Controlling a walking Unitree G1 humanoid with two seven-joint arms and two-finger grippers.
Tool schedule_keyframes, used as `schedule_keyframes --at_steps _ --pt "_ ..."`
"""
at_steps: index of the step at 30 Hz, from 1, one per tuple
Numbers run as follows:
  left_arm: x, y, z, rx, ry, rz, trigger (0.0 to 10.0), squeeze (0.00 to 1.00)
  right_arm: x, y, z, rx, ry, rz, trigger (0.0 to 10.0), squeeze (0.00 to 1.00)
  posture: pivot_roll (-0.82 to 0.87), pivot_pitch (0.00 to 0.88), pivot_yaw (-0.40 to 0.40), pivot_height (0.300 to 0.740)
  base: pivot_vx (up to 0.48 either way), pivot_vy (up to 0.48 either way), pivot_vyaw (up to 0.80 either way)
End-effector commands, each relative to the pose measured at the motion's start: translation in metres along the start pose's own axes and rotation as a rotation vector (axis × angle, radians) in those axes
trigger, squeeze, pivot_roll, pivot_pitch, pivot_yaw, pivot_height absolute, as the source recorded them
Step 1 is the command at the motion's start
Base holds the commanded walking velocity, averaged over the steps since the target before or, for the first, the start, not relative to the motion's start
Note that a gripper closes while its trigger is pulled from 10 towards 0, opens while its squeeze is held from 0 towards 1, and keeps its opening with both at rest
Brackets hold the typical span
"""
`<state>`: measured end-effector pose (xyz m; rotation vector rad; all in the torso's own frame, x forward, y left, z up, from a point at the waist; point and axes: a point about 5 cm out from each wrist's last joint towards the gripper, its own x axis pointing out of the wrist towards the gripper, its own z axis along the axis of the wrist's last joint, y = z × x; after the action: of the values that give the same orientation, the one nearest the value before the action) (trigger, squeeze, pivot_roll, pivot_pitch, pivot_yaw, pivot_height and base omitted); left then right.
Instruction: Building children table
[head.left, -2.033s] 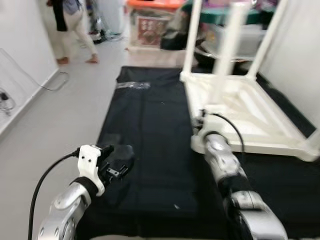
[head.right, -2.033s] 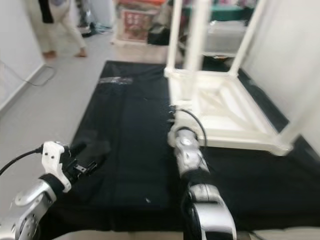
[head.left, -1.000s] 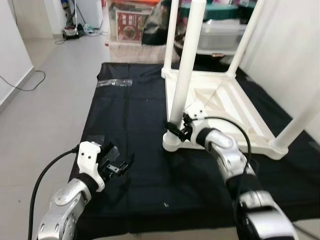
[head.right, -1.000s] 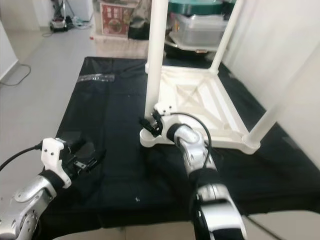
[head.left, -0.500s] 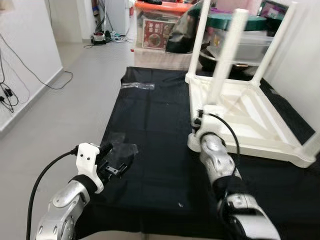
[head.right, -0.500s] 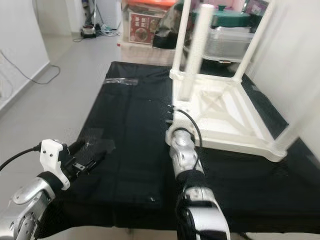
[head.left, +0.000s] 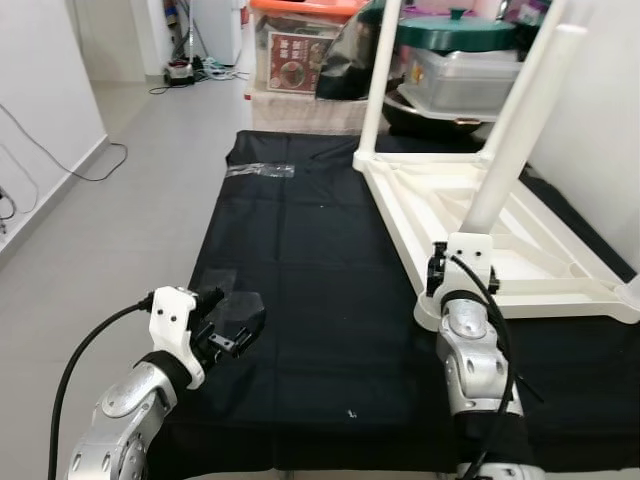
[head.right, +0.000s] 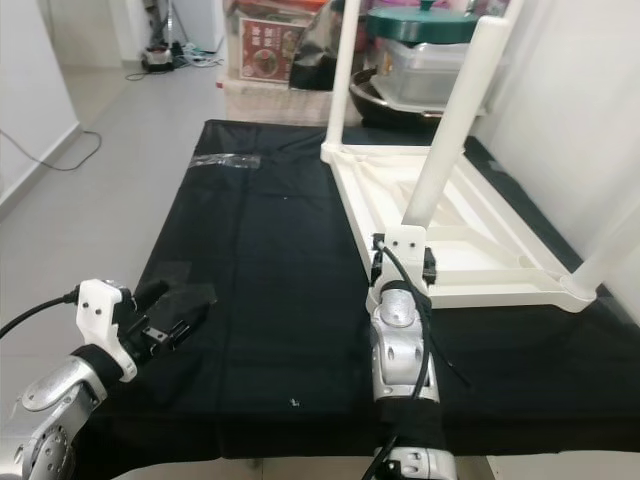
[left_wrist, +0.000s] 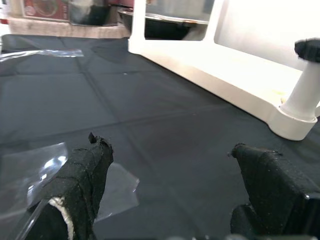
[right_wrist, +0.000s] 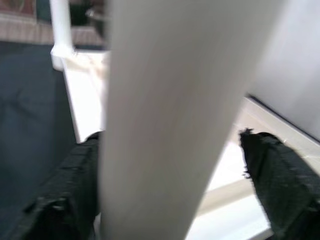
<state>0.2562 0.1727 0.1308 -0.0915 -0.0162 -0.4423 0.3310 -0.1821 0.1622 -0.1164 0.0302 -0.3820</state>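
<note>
A white children's table lies upside down on a black mat, legs pointing up. My right gripper is at the foot of the nearest leg. In the right wrist view that leg stands between the two spread black fingers, with a thin gap on one side, so the gripper is open. My left gripper hovers low over the mat's near left part, open and holding nothing. A clear plastic bag lies just under one of its fingers.
A strip of clear plastic lies at the mat's far left. Storage boxes and a pot with a green lid stand behind the mat. A white wall runs along the right and a cable lies on the grey floor at left.
The camera has moved a little, so the whole scene shifts slightly. My right gripper has stayed at the leg's foot, and the left stays open over the plastic. The person at the back is gone.
</note>
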Motion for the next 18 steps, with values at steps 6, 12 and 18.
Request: schedule_keyframes --at_steps 6,12,18 --pt "-0.005 0.001 0.0 0.042 0.014 0.03 10.0 0.0 -0.018 -0.005 0.026 0.032 -0.126 0.069 10.0 1.0 0.02 0.0 -0.083 0.74 0.0 0.0 0.0" --pt "-0.005 -0.001 0.003 0.14 0.032 0.086 10.0 0.0 -0.05 -0.003 0.031 0.094 -0.198 0.352 10.0 1.0 0.0 0.0 -0.062 0.74 0.0 0.0 0.0" --pt "-0.004 -0.002 0.004 0.155 0.025 0.099 10.0 0.0 -0.069 0.013 0.04 0.138 -0.269 0.579 10.0 1.0 -0.01 0.0 -0.047 0.74 0.0 0.0 0.0"
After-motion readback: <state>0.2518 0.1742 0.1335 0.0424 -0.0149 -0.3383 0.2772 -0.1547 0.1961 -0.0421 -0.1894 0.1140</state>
